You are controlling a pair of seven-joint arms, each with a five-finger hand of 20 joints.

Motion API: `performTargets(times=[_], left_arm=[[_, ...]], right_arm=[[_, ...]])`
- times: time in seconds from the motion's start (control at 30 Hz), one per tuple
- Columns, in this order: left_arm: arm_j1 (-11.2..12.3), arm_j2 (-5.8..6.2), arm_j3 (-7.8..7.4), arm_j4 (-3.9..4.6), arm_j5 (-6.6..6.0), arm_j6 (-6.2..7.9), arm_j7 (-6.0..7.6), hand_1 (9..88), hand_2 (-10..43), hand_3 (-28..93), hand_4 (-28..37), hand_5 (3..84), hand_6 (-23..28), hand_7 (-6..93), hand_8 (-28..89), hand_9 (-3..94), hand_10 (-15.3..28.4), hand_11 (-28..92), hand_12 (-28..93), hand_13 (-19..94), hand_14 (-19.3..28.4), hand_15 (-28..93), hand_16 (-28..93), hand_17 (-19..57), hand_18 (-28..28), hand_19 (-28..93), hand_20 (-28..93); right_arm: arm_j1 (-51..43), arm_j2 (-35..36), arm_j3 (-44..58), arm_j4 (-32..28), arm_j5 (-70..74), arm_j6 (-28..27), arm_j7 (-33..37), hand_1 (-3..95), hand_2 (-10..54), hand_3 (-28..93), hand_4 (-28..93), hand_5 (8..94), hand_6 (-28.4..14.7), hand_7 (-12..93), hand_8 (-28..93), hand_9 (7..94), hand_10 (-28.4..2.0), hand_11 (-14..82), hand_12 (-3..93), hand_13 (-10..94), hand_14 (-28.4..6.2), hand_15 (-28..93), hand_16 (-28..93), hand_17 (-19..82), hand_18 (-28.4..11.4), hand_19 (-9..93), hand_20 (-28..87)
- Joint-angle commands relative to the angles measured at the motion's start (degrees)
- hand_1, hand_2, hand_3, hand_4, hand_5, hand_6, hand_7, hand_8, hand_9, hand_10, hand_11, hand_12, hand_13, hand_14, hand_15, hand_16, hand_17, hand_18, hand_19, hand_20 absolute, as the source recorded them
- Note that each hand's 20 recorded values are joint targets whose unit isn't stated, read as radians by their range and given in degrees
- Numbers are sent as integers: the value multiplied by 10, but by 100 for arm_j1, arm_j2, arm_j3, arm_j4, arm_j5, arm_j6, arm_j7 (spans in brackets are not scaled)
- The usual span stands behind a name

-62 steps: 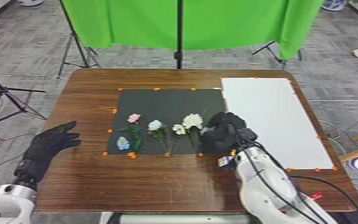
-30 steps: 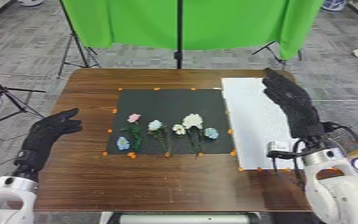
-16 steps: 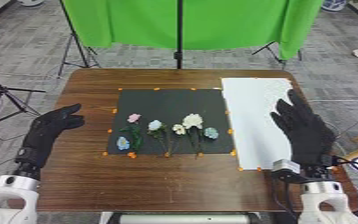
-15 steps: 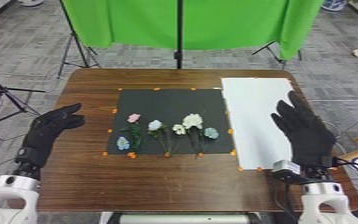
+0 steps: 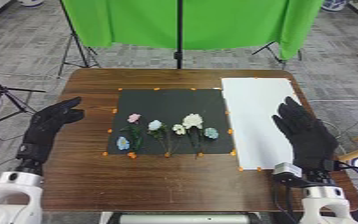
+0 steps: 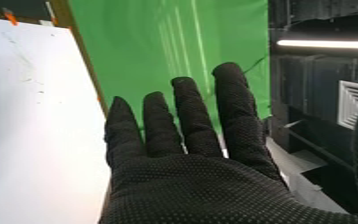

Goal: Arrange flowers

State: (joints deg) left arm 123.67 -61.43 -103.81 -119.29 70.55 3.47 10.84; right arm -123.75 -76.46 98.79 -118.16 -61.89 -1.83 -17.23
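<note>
While right robot hand (image 5: 309, 142) overlaps white sheet's (image 5: 251, 117) edge, flowers (image 5: 192, 120) well apart

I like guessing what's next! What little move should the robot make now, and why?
Probably the right hand should just draw back toward the near edge of the table. The flowers lie together on the black sheet, and neither that hand nor the left hand holds anything, so the arranging may be finished.
</note>
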Motion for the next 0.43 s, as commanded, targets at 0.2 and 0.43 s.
performTargets(times=[0.2,0.43], left_arm=[[-68,-49,35,25,-32,-60,-4,291,97,642,-282,455,35,121,-70,475,139,213,112,400,179,187,-21,94,119,100,178],[-105,10,35,39,-29,-157,-72,291,95,640,-283,453,37,119,-69,473,140,212,112,403,182,193,-17,91,122,102,179]], right_arm=[[73,-26,-69,12,-15,-228,72,25,6,795,-179,439,-16,90,-84,378,-150,37,114,244,-140,38,162,130,-118,17,227],[96,-33,-88,19,35,-233,86,30,10,790,-172,446,-15,94,-82,385,-151,38,118,261,-146,53,165,134,-129,29,231]])
